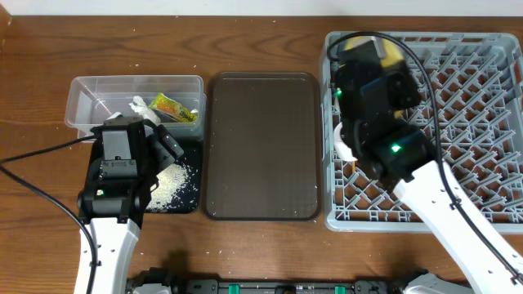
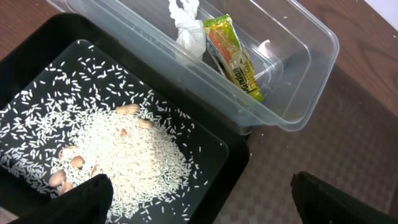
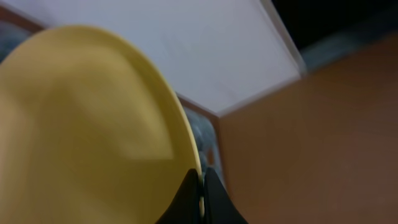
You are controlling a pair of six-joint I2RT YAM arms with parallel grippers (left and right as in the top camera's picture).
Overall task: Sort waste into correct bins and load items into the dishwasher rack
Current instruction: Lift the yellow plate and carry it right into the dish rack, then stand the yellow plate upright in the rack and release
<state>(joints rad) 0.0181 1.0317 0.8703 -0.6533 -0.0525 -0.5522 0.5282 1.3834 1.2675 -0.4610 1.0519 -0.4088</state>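
**Two bins loaded, yellow plate gripped at the rack**

Only a few letters can be read: the yellow-green snack wrapper (image 2: pixel 235 57) carries red and green print, but it is too small and angled to make out in full.

The clear plastic tub (image 2: pixel 311 62) holds that wrapper and a crumpled white tissue (image 2: pixel 186 28), side by side and touching. Just in front of it, edge to edge, the shallow black bin (image 2: pixel 37 43) holds a heap of loose white rice grains (image 2: pixel 134 158) with scattered grains around it and a few tan, peanut-like pieces (image 2: pixel 76 162) mixed in. A flat dark-brown tray (image 1: pixel 261 147) lies between the bins and the grey dishwasher rack (image 1: pixel 482 106) on the wooden table (image 1: pixel 261 41).

The left gripper (image 2: pixel 200 186) hangs above the far part of the black bin, its fingers spread wide and holding nothing.

The right arm reaches over the rack's far-left corner. The right gripper (image 3: pixel 201 180) has its two dark fingertips pinched close on the rim of the round yellow plate (image 3: pixel 93 124), which fills the left of the wrist view. From overhead only slivers of yellow show past the arm; whether the plate touches the pegs cannot be told.
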